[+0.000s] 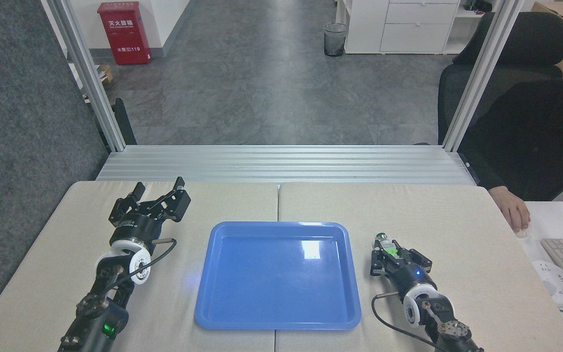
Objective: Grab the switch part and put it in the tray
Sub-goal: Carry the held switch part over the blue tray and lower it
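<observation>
My right hand (393,258) closed around the switch part (388,247), just right of the tray (276,313) on the worktop (457,220), my left hand (157,195) open, empty, left of tray.

Glossy blue plastic tray (242,313) on a matt beige cloth-like table (457,205).
</observation>
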Tool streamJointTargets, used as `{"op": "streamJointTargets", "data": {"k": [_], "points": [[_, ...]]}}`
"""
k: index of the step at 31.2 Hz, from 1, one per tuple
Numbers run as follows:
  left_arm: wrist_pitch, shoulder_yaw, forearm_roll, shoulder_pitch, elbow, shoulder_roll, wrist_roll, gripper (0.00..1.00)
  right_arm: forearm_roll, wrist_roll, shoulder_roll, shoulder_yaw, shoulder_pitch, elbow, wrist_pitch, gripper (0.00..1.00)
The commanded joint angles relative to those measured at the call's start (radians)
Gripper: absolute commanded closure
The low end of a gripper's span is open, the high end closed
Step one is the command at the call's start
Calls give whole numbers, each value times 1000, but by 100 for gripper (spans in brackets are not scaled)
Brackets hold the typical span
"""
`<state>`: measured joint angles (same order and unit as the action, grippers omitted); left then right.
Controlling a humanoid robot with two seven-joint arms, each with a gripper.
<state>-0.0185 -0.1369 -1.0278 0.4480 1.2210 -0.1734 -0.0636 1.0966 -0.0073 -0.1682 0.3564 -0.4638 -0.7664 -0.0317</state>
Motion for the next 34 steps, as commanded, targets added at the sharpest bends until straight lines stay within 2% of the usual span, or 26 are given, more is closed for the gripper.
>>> {"op": "streamJointTargets", "data": {"k": [1, 4, 8, 10, 12, 15, 20, 23, 26, 32, 34], "points": [[0, 0, 0, 0, 0, 0, 1, 0, -20, 3, 19, -57, -30, 24, 41, 69], [0, -1, 0, 0, 0, 0, 1, 0, -20, 13, 19, -148, -62, -74, 46, 72], [0, -1, 0, 0, 0, 0, 1, 0, -23, 67, 33, -162, -64, -256, 49, 75], [0, -1, 0, 0, 0, 0, 1, 0, -23, 130, 55, -159, -56, -370, 64, 77], [0, 0, 0, 0, 0, 0, 1, 0, -20, 176, 99, -148, -39, -462, 90, 79], [0, 0, 0, 0, 0, 0, 1, 0, -7, 225, 148, -65, -6, -556, 122, 83], [0, 0, 0, 0, 0, 0, 1, 0, 43, 239, 156, 145, 43, -669, 251, 89], [0, -1, 0, 0, 0, 0, 1, 0, 60, 248, 156, 243, 65, -685, 305, 93], [0, 0, 0, 0, 0, 0, 1, 0, 72, 271, 167, 292, 85, -659, 309, 98], [0, -1, 0, 0, 0, 0, 1, 0, 78, 277, 236, 355, 100, -443, 299, 100], [0, -1, 0, 0, 0, 0, 1, 0, 82, 279, 262, 358, 100, -410, 299, 100]]}}
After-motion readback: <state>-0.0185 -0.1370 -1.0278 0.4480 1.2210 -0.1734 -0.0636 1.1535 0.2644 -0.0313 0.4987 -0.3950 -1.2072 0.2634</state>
